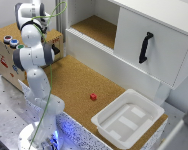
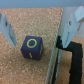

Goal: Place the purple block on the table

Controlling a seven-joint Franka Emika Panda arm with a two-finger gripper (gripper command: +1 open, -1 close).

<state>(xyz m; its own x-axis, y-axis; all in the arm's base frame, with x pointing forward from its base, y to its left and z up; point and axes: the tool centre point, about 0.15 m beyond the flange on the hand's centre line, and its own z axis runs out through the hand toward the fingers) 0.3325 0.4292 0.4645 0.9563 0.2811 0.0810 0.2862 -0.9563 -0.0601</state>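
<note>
In the wrist view the purple block (image 2: 31, 48), marked with a yellow ring on top, rests on speckled cork between my two fingers. My gripper (image 2: 36, 41) is open, its fingers (image 2: 7, 29) spread wide on either side and apart from the block. In the exterior view the gripper (image 1: 55, 50) points down over the top of the wooden box at the exterior view's left. There the arm hides the block.
A wooden box with coloured buttons (image 1: 9, 42) stands at the exterior view's left. A small red block (image 1: 93, 96) lies mid-table and a white bin (image 1: 128, 117) sits to its right. Behind is a white cabinet with a black handle (image 1: 145, 47). A black object (image 2: 74, 59) lies beside the block.
</note>
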